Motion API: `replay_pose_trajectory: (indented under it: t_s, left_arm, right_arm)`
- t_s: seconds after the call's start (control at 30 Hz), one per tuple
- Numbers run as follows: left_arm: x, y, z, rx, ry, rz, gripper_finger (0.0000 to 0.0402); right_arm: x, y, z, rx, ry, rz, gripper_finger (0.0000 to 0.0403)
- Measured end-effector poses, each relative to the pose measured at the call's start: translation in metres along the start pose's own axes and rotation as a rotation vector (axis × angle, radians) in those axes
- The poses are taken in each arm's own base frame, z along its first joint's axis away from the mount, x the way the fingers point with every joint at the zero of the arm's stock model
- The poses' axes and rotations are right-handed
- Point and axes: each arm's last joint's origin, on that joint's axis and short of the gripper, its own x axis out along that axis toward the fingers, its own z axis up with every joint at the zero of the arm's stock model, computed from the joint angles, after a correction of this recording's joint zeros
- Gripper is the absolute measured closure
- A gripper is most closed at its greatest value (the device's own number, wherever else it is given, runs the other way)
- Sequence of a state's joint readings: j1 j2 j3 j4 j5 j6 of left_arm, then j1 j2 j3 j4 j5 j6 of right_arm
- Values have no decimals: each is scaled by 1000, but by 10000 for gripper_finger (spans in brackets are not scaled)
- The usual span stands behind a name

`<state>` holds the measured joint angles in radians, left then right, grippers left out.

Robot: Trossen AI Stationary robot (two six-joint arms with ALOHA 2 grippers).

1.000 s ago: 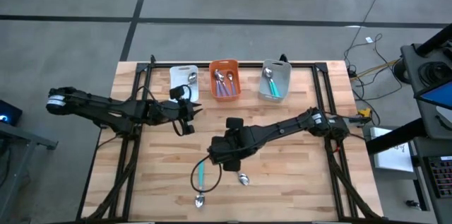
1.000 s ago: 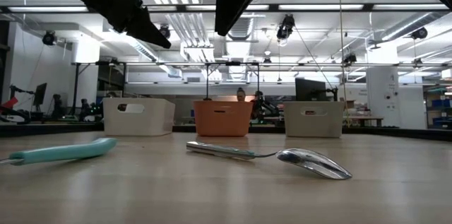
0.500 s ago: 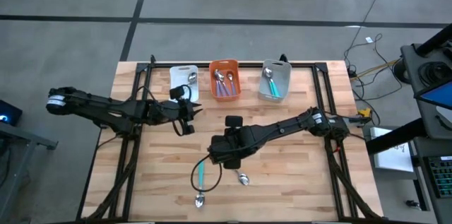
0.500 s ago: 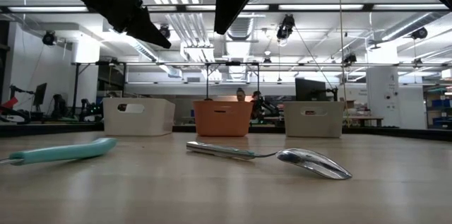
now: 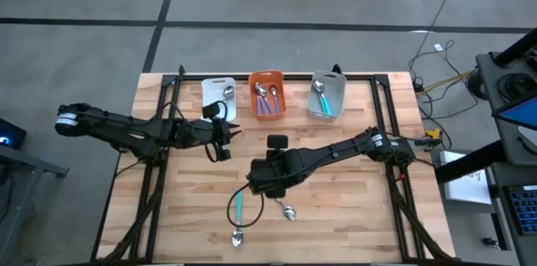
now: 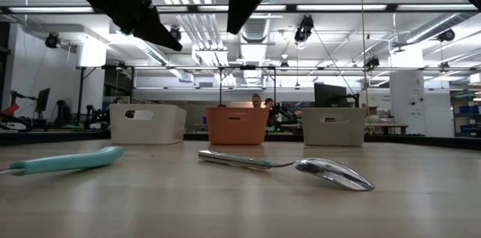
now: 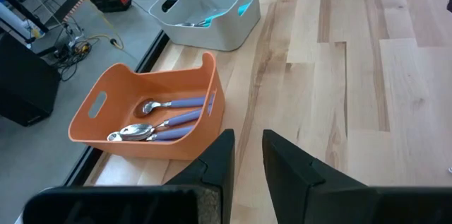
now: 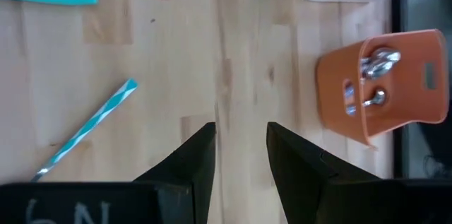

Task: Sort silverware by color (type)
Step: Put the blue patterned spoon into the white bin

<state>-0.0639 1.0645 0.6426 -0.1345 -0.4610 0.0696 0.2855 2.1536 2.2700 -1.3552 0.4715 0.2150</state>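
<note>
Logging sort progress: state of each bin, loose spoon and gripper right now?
white bin: holds one spoon
orange bin: holds purple-handled spoons
grey bin: holds teal-handled spoon
teal spoon: loose on table, unsorted
striped-handled spoon: loose on table, unsorted
left gripper: open, empty, near the bins
right gripper: open, empty, above table centre

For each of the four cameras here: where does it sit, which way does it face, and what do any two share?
High: overhead, straight down on both arms, left gripper, right gripper.
Low: table height, facing the three bins; arms overhead.
Left wrist: past its own fingers toward the orange bin.
Right wrist: down past its fingers at a striped spoon.
Shared: the orange bin appears in all four.
</note>
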Motion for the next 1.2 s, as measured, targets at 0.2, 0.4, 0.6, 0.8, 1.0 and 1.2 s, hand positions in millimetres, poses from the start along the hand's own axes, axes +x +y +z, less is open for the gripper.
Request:
replay_pose_trajectory:
  t_s: [0.2,0.4,0.6,0.8,1.0,1.2]
  left_arm:
    - [0,0,0,0,0,-1,345]
    - [0,0,0,-1,-1,-1,345]
    - [0,0,1,-4,-6,-1,345]
    - [0,0,1,-6,-10,-1,345]
    - [0,0,3,-18,-29,-5,345]
    - [0,0,5,-54,-46,-28,345]
  right_arm:
    - [-3,-2,0,-8,-15,-28,285]
    - [-8,-5,-2,-26,-40,-26,293]
    - [-9,-10,-18,31,-110,-11,306]
    - [-10,-16,-43,148,-235,16,312]
    - [-8,-21,-71,199,-336,28,312]
    - [-7,-27,-98,244,-416,40,312]
